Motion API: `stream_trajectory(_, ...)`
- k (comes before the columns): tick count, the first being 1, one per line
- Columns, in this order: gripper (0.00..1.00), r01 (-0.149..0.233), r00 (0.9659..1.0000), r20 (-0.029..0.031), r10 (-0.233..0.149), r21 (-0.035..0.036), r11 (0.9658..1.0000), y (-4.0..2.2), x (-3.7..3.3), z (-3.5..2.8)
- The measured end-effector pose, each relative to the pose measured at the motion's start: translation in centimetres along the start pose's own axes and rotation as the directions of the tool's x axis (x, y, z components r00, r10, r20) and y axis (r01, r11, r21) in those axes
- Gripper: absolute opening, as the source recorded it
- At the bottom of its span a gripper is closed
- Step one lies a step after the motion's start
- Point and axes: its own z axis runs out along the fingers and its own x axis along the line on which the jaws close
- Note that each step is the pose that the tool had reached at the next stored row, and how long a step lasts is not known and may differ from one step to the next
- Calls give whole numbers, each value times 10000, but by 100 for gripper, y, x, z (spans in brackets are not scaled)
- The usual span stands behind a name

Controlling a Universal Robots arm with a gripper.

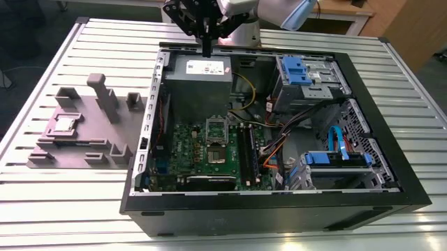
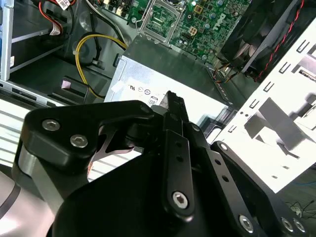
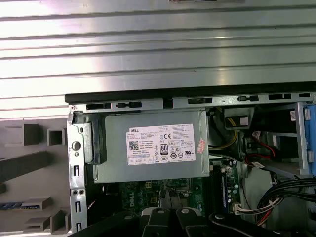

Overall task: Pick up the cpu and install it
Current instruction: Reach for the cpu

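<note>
The cpu [image 1: 65, 124], a small silvery square chip, lies in a recess of the grey fixture [image 1: 84, 130] on the exterior view's left, outside the computer case. My gripper [image 1: 207, 51] hangs over the case's back wall, above the grey power supply box [image 1: 199, 78], far from the cpu. Its black fingers are shut together with nothing between them, as the second wrist view [image 2: 171, 96] also shows. The green motherboard [image 1: 209, 151] with its open socket [image 1: 216, 155] lies in the case below the power supply. The first wrist view looks down on the power supply [image 3: 153, 145].
The open black computer case [image 1: 279, 204] takes up the middle of the slatted metal table [image 1: 70, 188]. Inside are long black memory sticks [image 1: 246, 151], loose cables [image 1: 279, 141] and blue-tabbed drive cages [image 1: 300, 73]. Tall grey posts [image 1: 101, 97] stand on the fixture.
</note>
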Motion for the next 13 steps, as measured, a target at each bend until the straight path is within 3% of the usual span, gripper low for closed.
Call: stream_trajectory(13,11,0,10000,0,0,1,10000,-3,44,-2)
